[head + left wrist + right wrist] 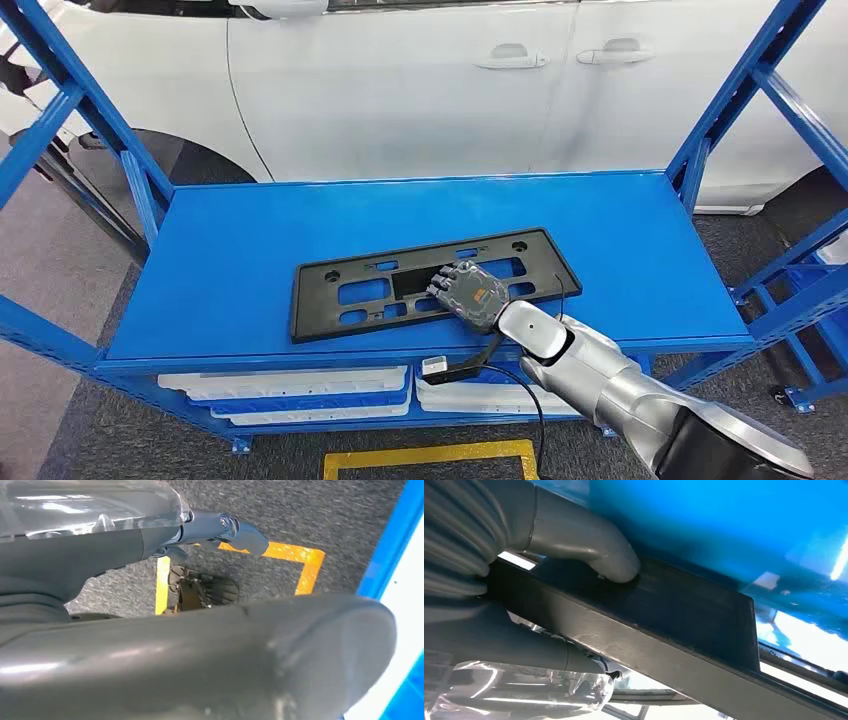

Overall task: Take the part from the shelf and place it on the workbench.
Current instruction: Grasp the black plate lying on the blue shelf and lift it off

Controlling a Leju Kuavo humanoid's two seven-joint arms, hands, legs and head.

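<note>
Gripping the part point(432, 283) at its near long edge, toward five o'clock, the right hand point(468, 293) pinches it, thumb point(589, 550) on one face and fingers on the other, probably to lift it flat off the shelf point(250, 240). The left hand is empty, over the floor.

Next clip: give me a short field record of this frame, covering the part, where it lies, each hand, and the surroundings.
part: black flat plate frame with cut-outs
location: lying on the blue shelf top, slightly askew
right hand: right hand rests on the frame's near edge; in the right wrist view its thumb presses one face and other fingers lie under the opposite face
left hand: left hand hangs over the floor, holding nothing visible
lower shelf: white trays
background: white car
floor: yellow tape marking
</note>
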